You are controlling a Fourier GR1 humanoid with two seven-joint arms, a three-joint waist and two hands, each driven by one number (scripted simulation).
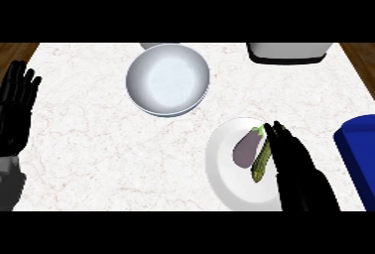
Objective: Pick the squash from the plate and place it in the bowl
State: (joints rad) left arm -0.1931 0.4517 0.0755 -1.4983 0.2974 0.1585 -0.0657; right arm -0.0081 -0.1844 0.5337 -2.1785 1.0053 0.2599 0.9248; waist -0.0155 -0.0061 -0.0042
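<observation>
On the white plate (227, 173) at the lower right lie a green squash (261, 163) and a purple eggplant (247, 148), side by side. My right hand (296, 168) reaches over the plate's right side with straight fingers, right against the squash's right edge. It holds nothing. The grey bowl (168, 78) stands farther back, left of the plate, with nothing in it. My left hand (16, 106) rests open at the left edge, fingers up.
A blue container (359, 156) stands at the right edge, close to my right forearm. A white and black appliance (288, 52) sits at the back right. Wooden floor shows past both back corners of the marble counter (95, 158).
</observation>
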